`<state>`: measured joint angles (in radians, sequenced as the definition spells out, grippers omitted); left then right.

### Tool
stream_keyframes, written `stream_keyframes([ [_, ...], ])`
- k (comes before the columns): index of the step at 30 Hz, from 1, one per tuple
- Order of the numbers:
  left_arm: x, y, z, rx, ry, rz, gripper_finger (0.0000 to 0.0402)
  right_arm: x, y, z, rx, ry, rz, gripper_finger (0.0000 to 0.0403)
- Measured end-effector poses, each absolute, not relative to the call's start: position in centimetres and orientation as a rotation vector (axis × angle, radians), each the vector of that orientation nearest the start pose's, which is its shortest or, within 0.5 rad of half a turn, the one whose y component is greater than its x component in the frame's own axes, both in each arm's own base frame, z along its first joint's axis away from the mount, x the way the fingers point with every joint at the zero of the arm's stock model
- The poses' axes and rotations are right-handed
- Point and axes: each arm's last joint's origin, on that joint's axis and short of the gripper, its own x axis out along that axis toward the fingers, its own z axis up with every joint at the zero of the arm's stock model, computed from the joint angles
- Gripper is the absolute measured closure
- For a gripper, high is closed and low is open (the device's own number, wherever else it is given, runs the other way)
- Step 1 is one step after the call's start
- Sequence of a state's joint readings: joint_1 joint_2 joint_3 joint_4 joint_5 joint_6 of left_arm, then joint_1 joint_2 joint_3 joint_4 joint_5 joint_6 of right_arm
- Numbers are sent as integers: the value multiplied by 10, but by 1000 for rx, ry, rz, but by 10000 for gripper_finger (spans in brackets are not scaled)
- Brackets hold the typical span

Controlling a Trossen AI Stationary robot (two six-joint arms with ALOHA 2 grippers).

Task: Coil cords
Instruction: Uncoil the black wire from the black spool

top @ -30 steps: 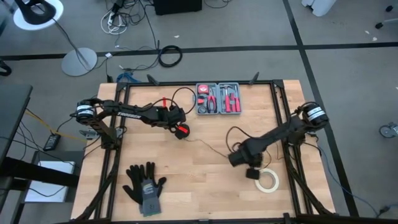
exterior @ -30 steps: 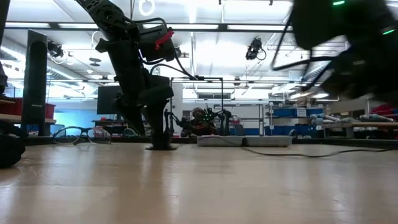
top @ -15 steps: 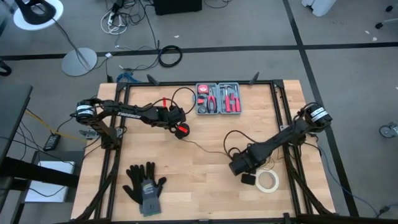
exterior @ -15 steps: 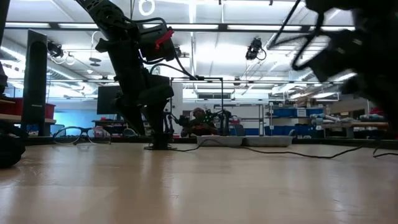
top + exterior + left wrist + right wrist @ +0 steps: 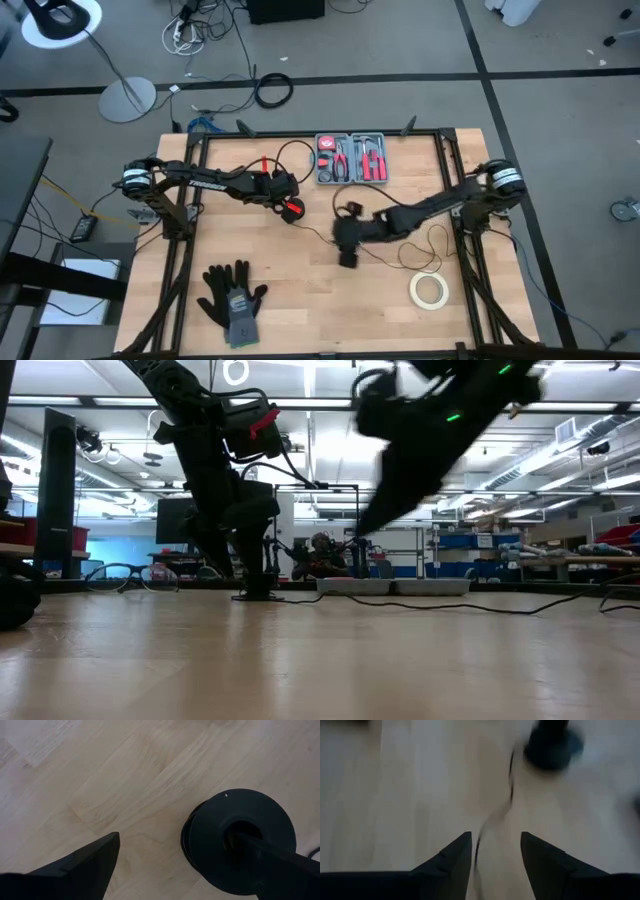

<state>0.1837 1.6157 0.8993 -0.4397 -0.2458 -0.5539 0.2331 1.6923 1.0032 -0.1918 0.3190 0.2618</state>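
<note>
The cord is a thin black wire point(image 5: 322, 234) lying across the table's middle, with loose loops point(image 5: 428, 245) toward the right. Its left end reaches a round black disc point(image 5: 240, 837) that lies flat on the wood. My left gripper point(image 5: 290, 208) stands open over that disc. My right gripper point(image 5: 344, 246), blurred, hangs open above the table's middle. In the right wrist view the wire point(image 5: 510, 775) runs along the table beyond the gap between its fingers point(image 5: 495, 840), and nothing is held there. My left gripper has one finger point(image 5: 272, 857) reaching into the disc's centre hole point(image 5: 236, 831), slanting down from above. The other finger point(image 5: 92, 862) stands well off to the side over bare wood and touches nothing. The disc lies flat on the table.
A tray of red-handled tools point(image 5: 352, 160) sits at the far middle. A pair of black gloves point(image 5: 232, 295) lies near the front left, and a white tape roll point(image 5: 428, 290) near the front right. Black frame rails point(image 5: 445, 200) run along both sides of the table.
My right gripper has swung from beside the tape roll toward the table's left, to the middle, rising a little and tipping up from pointing steeply down. The wire's loose loops now lie to its right, behind it. My left gripper and the disc have kept still.
</note>
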Motion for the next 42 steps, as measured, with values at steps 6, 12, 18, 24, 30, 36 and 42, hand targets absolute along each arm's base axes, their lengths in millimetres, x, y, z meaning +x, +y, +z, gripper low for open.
stream_keyframes([
  [6,288,61,164,-448,1026,689,9,377,40,150,15,585,-221,232],
  [12,289,61,164,-453,1021,682,9,405,31,113,-7,596,-240,232],
  [18,289,61,164,-455,1020,680,9,413,27,96,69,689,-286,246],
  [24,289,60,164,-455,1023,680,9,400,27,102,109,868,-200,379],
  [30,288,60,164,-454,1029,681,9,368,46,123,106,1114,-133,399],
  [36,289,60,164,-454,1028,681,9,320,77,146,114,1409,-111,401],
  [42,289,60,164,-454,1028,682,9,269,106,164,180,1768,-155,402],
])
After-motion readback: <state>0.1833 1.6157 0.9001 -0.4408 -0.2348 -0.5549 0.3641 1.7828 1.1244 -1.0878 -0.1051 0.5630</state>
